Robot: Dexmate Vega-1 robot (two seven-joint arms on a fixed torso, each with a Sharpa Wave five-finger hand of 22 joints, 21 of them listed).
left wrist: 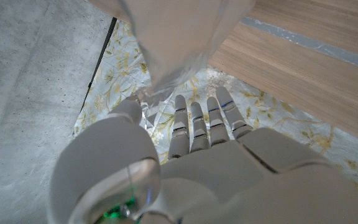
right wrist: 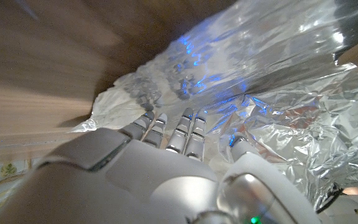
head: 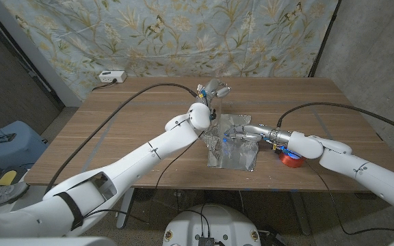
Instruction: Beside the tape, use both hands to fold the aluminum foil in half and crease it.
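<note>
So the left robot hand (head: 212, 92) is raised up over the far middle of the desk (head: 115, 130), pinching an edge of the aluminum foil (head: 232, 152) between its thumb and the other fingers (left wrist: 197, 121). In the left wrist view you can see the crinkly foil hanging right at those fingertips, with the hand's white back below it. The right robot hand (head: 241, 132) reaches in from the right side, down low over the sheet. Its fingers (right wrist: 173, 134) are stretched out straight and sit against the foil in the right wrist view, with some blue light bouncing off the wrinkles, but I honestly can't tell if it's actually gripping anything or just pressing on it. The foil itself sits near the middle of the desk toward the front edge, one part lying on the wood and the far part lifted up toward the left robot hand. The tape (head: 291, 159) is a red roll just beside the foil on its right, mostly tucked under the right wrist. Further out, a white power strip (head: 111, 76) sits at the far left corner, and a floral curtain (head: 183, 34) hangs behind everything.
</note>
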